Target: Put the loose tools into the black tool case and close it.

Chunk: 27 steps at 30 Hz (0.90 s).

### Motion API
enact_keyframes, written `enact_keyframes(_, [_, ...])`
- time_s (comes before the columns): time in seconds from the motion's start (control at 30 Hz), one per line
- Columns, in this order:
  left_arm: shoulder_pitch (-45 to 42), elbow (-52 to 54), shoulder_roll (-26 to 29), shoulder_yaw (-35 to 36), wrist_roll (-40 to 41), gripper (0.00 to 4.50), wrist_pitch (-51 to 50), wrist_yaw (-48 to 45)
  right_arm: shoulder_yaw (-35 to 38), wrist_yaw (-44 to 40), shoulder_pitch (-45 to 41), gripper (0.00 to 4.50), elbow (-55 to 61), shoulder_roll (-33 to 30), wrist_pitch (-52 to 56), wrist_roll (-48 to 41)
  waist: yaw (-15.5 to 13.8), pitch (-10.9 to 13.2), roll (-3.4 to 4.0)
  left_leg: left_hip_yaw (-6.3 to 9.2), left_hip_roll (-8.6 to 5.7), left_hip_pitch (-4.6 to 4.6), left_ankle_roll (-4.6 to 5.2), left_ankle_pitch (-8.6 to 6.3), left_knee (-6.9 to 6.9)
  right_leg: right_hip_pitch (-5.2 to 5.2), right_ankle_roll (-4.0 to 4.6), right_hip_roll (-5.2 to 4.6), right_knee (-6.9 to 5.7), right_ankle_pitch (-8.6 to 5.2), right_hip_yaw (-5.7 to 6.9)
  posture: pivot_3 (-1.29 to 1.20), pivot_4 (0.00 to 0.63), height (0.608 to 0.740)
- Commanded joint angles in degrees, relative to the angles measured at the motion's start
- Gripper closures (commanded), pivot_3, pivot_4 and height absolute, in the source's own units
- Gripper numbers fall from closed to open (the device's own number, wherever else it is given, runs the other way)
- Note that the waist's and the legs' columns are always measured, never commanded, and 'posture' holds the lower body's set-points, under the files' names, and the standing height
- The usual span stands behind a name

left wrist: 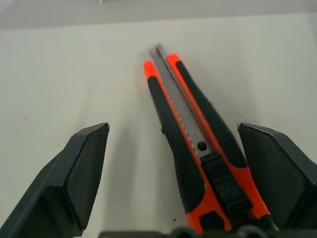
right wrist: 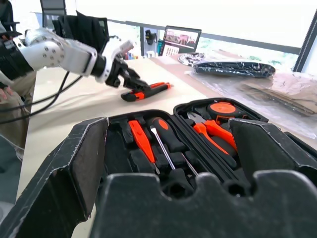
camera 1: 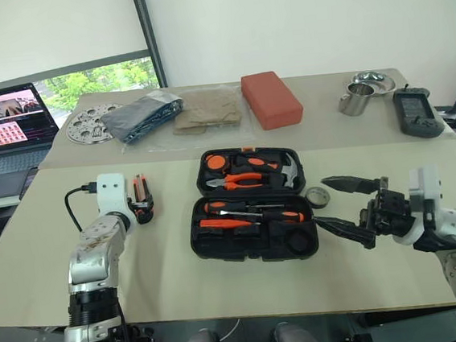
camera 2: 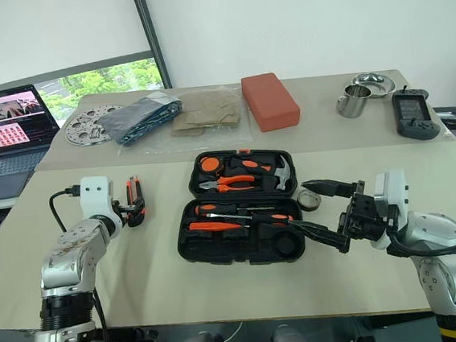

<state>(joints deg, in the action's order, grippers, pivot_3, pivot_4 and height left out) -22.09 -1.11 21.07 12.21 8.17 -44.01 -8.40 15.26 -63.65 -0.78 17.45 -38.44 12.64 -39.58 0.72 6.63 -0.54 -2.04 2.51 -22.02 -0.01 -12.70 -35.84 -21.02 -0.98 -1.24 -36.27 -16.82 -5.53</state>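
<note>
Black tool case open at table centre, screwdrivers seated in slots. Utility knife loose on table, well left of case, between wide-spread left gripper fingers, ungripped. Tape roll outside, beside case. Right gripper wide, empty. Lid closure outstanding.

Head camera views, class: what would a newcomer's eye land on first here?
The open black tool case at the table's centre, packed with orange-handled tools. To its left, an orange-black utility knife lies between the left gripper's spread jaws. On the far table sits a red-orange block.
</note>
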Motion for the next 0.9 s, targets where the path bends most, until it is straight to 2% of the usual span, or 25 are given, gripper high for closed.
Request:
enact_keyframes(0.03, [-1.7,-2.04,0.9,-0.4,-1.3,0.02,1.46,0.51,1.98,0.09,1.11,0.0,1.92,-0.3,0.03,-1.59,0.0,-0.01,0.01,0.0,0.0,0.01,0.0,0.0,0.01,0.0,0.0,0.0,0.0,0.0,0.0,0.0,0.15,0.74])
enact_keyframes(0.4, [-3.16,-8.24,-1.04,1.37,1.94,0.02,-2.24,-0.16,1.69,1.5,1.64,0.0,3.25,-0.39,0.37,-1.65,0.33,-0.03,0.04,-0.02,0.0,0.08,0.0,0.0,0.01,0.01,0.0,0.01,-0.08,0.0,-0.04,0.0,0.15,0.74])
enact_keyframes(0.43, [-3.18,-8.41,-1.45,1.78,2.25,0.54,-2.65,0.11,1.76,1.44,1.87,0.0,3.3,-0.42,0.34,-1.68,0.26,-0.03,0.05,-0.02,-0.01,0.07,0.0,0.0,0.01,0.0,0.0,0.01,-0.08,0.0,-0.04,0.0,0.15,0.74])
enact_keyframes(0.47, [-3.15,-8.3,-1.98,2.1,2.5,0.7,-2.86,0.41,1.93,1.24,2.07,0.0,3.18,-0.53,0.29,-1.71,0.18,-0.04,0.05,-0.01,-0.01,0.06,0.0,0.0,0.01,0.0,0.0,0.01,-0.08,0.0,-0.02,0.0,0.15,0.74])
enact_keyframes(0.53, [-2.98,-7.83,-2.8,2.54,3.05,1.37,-3.46,0.84,2.16,1.04,2.28,0.0,2.98,-0.66,0.23,-1.7,0.17,-0.04,0.04,-0.02,-0.02,0.06,-0.01,0.0,0.0,0.01,-0.01,-0.01,-0.06,0.0,-0.03,0.0,0.15,0.74])
enact_keyframes(0.9, [-0.76,-5.24,-3.5,2.84,2.9,1.37,-4.12,2.38,2.8,0.66,4.58,0.0,3.54,-0.39,-0.38,-1.49,0.29,-0.01,-0.01,-0.03,-0.06,0.06,-0.01,0.0,0.01,0.02,-0.01,-0.05,-0.05,-0.01,-0.06,0.0,0.15,0.74])
